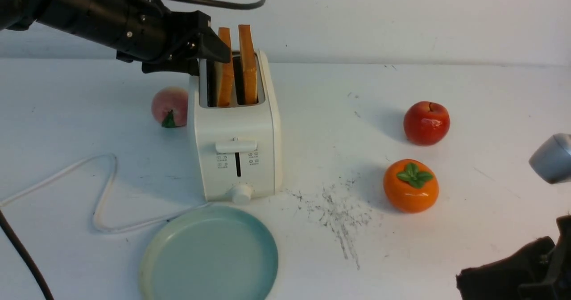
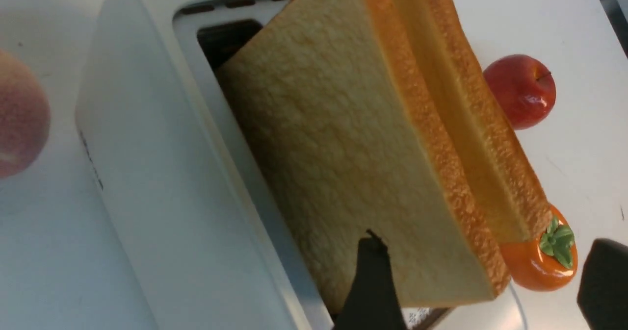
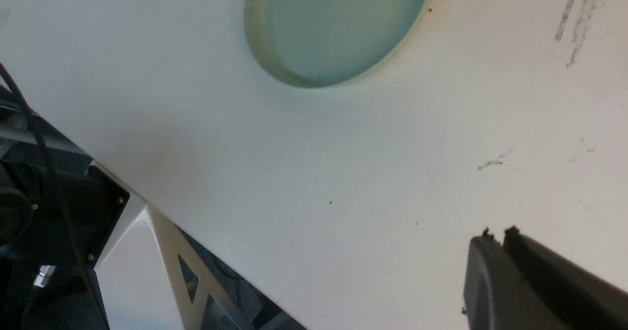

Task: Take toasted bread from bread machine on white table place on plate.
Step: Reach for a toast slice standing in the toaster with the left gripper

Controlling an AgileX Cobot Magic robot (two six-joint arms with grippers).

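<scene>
Two slices of toasted bread stand upright in the slots of the cream-white bread machine (image 1: 236, 157): the left slice (image 1: 225, 81) and the right slice (image 1: 247, 63). My left gripper (image 1: 221, 52) reaches in from the left at the top of the left slice. In the left wrist view it (image 2: 485, 276) is open, with the corner of the near slice (image 2: 343, 148) between its dark fingers (image 2: 370, 281). The pale blue-green plate (image 1: 209, 255) lies in front of the bread machine on the white table (image 1: 339, 113). My right gripper (image 3: 496, 233) is shut and holds nothing, high over the table's near right.
A peach (image 1: 169, 106) sits left of the bread machine. A red apple (image 1: 426, 122) and an orange persimmon (image 1: 410, 185) sit to the right. The white cord (image 1: 102, 193) loops across the left front. Scuff marks (image 1: 339, 215) lie between plate and persimmon.
</scene>
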